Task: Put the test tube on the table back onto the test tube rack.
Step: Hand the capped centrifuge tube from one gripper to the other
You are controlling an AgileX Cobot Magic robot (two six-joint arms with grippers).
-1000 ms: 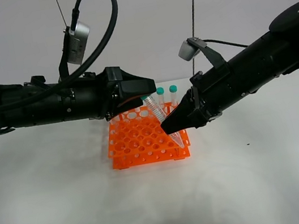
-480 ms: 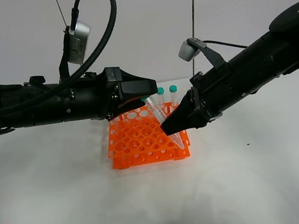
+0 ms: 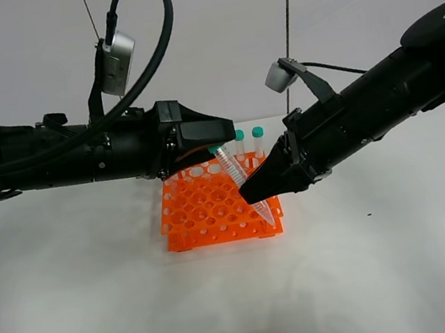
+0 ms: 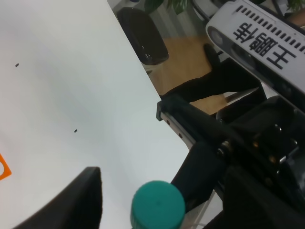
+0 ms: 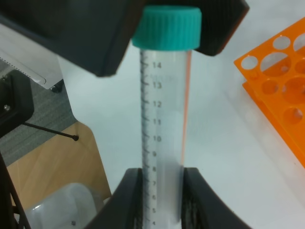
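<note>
My right gripper [image 3: 254, 189] is shut on the test tube [image 3: 240, 182], a clear tube with a teal cap, held tilted. Its pointed tip is at the front right corner of the orange test tube rack [image 3: 213, 209]. In the right wrist view the fingers [image 5: 136, 193] clamp the tube [image 5: 162, 109] low on its body. My left gripper [image 3: 221, 132] is open, its jaws either side of the teal cap [image 4: 157, 206] without touching it. Two other teal-capped tubes [image 3: 248, 136] stand at the rack's back. The rack stands on the white table [image 3: 102, 315].
Both arms meet above the rack from opposite sides. The rack's edge shows in the right wrist view [image 5: 281, 90]. The table's far edge, a dark chair and wooden floor show in the left wrist view [image 4: 143, 36].
My right gripper has kept hold of the tube, its tip still at the rack's front right corner. The left arm has stayed in place.
</note>
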